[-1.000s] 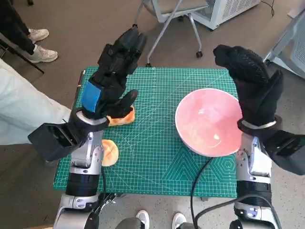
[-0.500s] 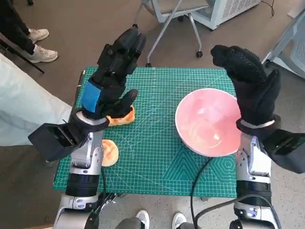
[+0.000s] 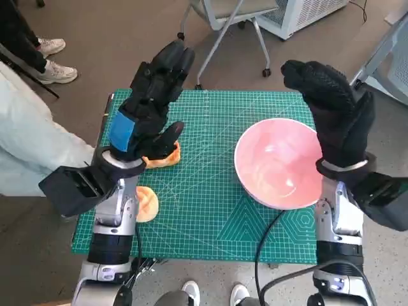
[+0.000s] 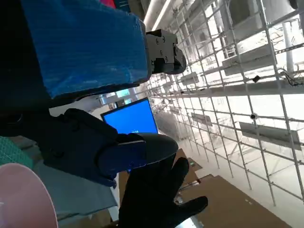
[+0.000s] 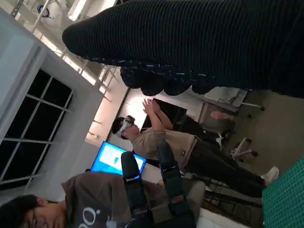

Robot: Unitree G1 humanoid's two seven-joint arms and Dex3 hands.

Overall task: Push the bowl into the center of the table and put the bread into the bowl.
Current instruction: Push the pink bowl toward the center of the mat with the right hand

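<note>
Evidently the right hand (image 3: 338, 121) is raised just beside the pink bowl (image 3: 278, 163), fingers extended and holding nothing, placed to nudge it centreward from the green mat's (image 3: 210, 210) right side. The left hand (image 3: 150, 105), open and empty, hovers over one bread (image 3: 164, 156). Only the right wrist view shows a person (image 5: 190, 147) gesturing.

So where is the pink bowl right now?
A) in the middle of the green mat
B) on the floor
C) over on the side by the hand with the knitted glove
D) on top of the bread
C: the pink bowl sits on the green mat toward the side of the right hand, not the middle, and the bread lies apart, under the left hand.
</note>
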